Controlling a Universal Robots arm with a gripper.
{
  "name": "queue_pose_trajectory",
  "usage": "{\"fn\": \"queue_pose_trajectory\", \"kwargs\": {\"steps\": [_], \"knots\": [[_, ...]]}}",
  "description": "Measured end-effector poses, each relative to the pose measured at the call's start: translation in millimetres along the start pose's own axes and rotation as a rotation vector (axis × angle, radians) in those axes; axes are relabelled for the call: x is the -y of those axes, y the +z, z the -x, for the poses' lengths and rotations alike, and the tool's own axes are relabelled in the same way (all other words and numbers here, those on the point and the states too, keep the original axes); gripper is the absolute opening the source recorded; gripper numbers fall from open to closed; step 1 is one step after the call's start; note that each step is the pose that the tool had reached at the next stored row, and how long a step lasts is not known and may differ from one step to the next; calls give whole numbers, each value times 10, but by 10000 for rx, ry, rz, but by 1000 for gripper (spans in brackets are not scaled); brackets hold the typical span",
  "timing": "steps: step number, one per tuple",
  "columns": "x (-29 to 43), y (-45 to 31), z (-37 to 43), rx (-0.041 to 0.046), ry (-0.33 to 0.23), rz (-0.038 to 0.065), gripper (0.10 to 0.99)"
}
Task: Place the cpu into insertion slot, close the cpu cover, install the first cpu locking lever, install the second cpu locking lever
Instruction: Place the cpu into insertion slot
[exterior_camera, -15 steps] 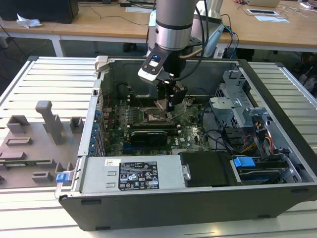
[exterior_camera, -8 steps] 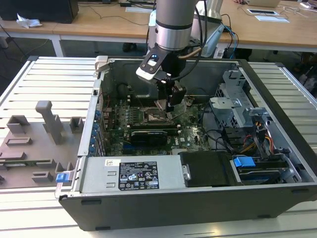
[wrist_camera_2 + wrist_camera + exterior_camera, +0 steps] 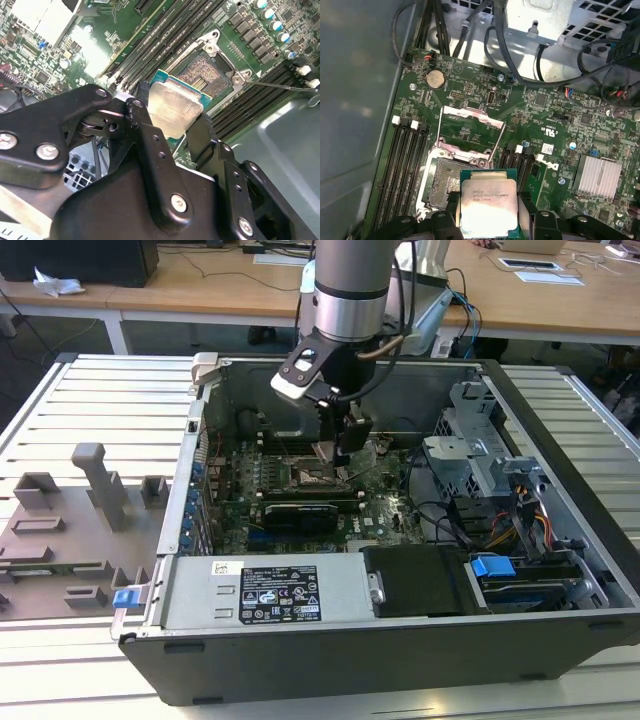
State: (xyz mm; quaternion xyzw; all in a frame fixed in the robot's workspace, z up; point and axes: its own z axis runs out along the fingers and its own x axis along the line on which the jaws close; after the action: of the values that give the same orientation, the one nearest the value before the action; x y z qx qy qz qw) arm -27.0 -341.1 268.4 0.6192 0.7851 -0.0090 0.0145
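Second wrist view is showing the jaws pinching the cpu by two opposite edges, its dull metal top facing the camera. The chip is hanging above the green motherboard, not yet seated.

In the first wrist view the insertion slot is lying open and bare, and the cpu cover is standing swung up and back beyond it.

Key relation: the slot is lying between the held chip and the cover's hinge. One corner of the chip is overlapping the slot's rim, so it is not centred over it. The chip's edges are looking noticeably turned from the socket's.

A thin wire lever is standing clear to one side.

Judging: the placement step is underway, with cover and levers not yet closed
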Motion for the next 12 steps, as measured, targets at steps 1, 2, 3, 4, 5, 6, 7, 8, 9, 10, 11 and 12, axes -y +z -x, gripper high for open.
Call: {"fn": "queue_pose_trajectory", "kwargs": {"steps": [1,2,3,4,5,6,7,8,9,10,11,12], "knots": [[0,0,0,3,95,-4,541],[0,1,0,9,235,-10,541],[0,1,0,11,320,-14,541],[0,2,0,13,378,-15,541],[0,2,0,17,493,-20,541],[0,3,0,23,657,-28,541],[0,3,0,26,719,-30,541],[0,3,0,28,777,-32,541],[0,4,0,32,862,-36,541],[0,4,0,36,982,-41,541],[0,5,0,43,1132,-48,541],[0,5,0,47,1213,-51,541]]}}
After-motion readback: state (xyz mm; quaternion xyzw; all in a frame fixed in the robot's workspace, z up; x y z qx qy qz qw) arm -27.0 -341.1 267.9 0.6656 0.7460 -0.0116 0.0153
